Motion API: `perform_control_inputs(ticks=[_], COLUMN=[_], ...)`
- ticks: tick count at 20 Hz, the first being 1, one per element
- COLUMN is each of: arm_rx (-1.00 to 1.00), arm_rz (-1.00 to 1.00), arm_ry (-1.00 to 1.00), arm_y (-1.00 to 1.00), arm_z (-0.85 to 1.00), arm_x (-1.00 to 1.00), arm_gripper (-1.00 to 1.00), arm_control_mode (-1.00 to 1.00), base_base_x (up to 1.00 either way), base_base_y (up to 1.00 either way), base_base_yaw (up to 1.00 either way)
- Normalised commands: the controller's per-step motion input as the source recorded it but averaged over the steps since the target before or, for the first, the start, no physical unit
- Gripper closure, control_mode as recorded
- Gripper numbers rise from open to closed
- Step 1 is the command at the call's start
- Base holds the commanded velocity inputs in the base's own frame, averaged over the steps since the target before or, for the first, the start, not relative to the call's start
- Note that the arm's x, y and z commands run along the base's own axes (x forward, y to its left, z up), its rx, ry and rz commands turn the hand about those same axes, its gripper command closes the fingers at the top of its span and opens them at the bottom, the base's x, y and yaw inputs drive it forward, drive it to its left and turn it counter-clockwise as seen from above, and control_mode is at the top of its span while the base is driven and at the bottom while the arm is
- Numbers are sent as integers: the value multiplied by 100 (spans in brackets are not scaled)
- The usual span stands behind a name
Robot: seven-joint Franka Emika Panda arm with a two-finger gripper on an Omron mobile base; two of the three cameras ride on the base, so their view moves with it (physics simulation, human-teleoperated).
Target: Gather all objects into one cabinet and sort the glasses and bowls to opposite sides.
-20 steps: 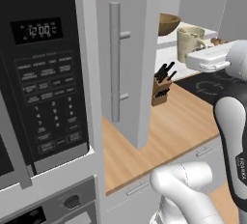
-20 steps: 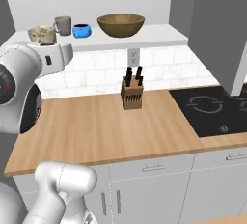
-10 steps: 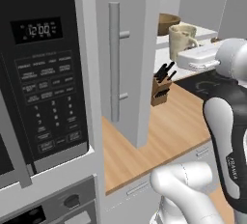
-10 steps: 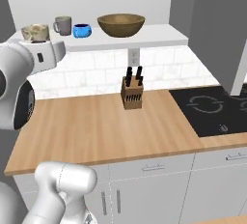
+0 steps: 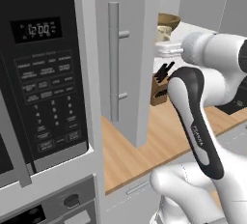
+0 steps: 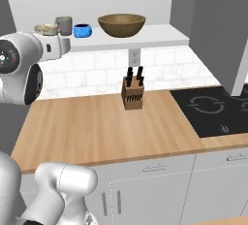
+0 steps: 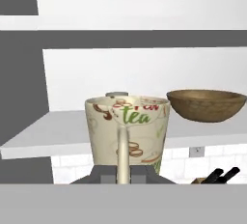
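Observation:
My gripper is shut on the handle of the cream mug, held upright level with the white shelf of the open cabinet. The grey mug peeks out just behind it, and the brown wooden bowl stands on the shelf to the right. From the right base, the cream mug hangs over the shelf's left end with my gripper under it. The grey mug, blue bowl and wooden bowl stand in a row to its right.
The open grey cabinet door with its bar handle hangs beside the black microwave. A knife block stands on the wooden counter under the shelf. A black cooktop and another open door are at the right.
My arm has carried the cream mug toward the shelf's left end, leftward in the left base view. The other mug and both bowls have stayed put.

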Motion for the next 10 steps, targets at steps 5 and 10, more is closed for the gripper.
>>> perform_control_inputs(ticks=[5,10], arm_rx=[1,0], arm_rz=[5,0], arm_ry=[10,-3], arm_y=[10,21], arm_z=[-19,0], arm_x=[11,4], arm_gripper=[100,100], arm_control_mode=[-100,-100], base_base_x=[0,0], base_base_y=[0,0], base_base_yaw=[0,0])
